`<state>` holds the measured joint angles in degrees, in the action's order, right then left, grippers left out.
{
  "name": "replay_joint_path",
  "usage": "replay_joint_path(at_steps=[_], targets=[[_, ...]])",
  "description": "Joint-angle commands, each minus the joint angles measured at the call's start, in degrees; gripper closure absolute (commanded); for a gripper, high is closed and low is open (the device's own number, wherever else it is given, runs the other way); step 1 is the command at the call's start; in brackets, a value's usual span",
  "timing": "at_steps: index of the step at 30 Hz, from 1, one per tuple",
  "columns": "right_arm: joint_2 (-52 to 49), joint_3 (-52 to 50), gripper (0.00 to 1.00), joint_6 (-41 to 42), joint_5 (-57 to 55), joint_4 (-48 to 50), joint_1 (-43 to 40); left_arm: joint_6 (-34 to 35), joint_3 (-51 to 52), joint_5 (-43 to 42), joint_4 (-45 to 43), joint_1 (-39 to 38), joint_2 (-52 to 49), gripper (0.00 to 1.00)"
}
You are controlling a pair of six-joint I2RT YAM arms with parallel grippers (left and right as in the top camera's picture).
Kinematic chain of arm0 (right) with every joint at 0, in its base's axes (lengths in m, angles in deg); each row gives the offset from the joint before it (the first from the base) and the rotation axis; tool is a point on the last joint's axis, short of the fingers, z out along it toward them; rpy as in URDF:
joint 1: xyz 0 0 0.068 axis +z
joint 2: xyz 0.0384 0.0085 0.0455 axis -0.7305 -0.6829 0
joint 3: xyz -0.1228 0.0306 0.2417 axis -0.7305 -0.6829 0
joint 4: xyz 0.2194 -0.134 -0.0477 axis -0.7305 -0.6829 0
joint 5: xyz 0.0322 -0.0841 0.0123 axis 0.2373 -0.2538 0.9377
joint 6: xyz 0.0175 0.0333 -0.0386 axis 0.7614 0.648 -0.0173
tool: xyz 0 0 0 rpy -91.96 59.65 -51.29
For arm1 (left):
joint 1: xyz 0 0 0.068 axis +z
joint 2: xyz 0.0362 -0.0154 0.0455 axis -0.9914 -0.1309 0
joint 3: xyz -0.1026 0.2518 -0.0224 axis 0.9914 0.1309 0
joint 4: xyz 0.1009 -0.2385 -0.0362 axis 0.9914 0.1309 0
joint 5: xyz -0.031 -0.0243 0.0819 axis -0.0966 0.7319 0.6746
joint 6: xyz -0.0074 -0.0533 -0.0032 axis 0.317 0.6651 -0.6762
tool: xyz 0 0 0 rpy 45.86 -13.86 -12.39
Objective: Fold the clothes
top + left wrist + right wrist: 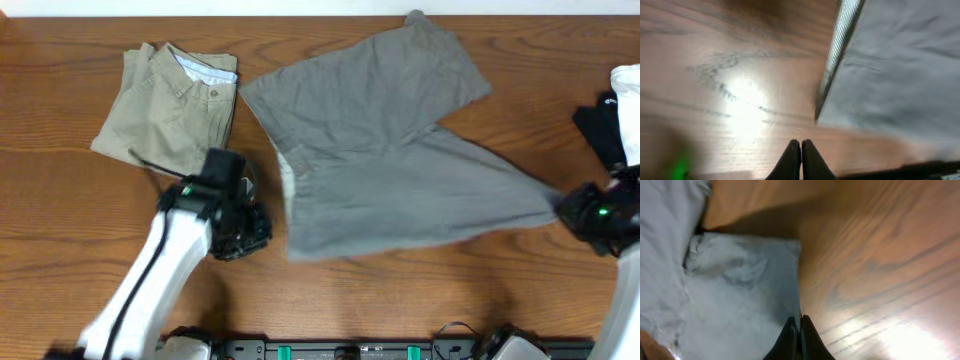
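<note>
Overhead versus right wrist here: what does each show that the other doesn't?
Only overhead: the khaki shorts folded at upper left, the left gripper beside the grey shorts, which lie spread out whole, and black and white items at the right edge. Only right wrist: the right gripper close up, its fingers shut on the hem's edge. Both: one leg of the grey shorts reaching the right gripper, on the wooden table.
</note>
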<state>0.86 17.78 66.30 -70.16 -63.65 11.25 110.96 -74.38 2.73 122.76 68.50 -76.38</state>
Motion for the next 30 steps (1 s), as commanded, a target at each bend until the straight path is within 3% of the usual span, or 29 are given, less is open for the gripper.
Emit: replay_joint_path(at_steps=[1, 7, 9, 11, 13, 14, 23, 30], targets=[[4.5, 5.1, 0.99, -0.7, -5.1, -3.1, -0.7, -1.7, -0.5, 2.4, 3.6, -3.0, 9.0, 0.94], [6.3, 13.7, 0.99, -1.3, -5.9, -10.2, -0.5, 0.3, -0.5, 3.7, 13.1, -9.2, 24.9, 0.94], [6.3, 14.3, 0.99, -1.4, -5.6, -10.7, 0.1, 1.9, -0.5, 4.7, 13.1, -10.8, 27.8, 0.94], [6.0, 14.1, 0.99, -1.4, -5.6, -10.5, 0.6, 4.3, -0.4, 6.7, 12.2, -11.9, 28.4, 0.85], [5.4, 14.0, 0.99, -1.4, -5.6, -10.6, 0.9, 7.1, -0.1, 5.9, 9.7, -12.4, 27.4, 0.83], [5.0, 14.0, 0.99, -1.4, -5.6, -10.6, 0.9, 8.3, 0.5, 4.5, 7.6, -12.7, 26.3, 0.78], [2.5, 14.0, 0.99, -1.6, -5.6, -10.5, 0.9, 15.6, 4.0, -16.9, -13.9, -17.4, 1.4, 0.77], [2.3, 13.9, 0.99, -2.3, -5.5, -9.7, 0.9, 17.1, 3.8, -28.8, -22.3, -23.7, -18.5, 0.7]])
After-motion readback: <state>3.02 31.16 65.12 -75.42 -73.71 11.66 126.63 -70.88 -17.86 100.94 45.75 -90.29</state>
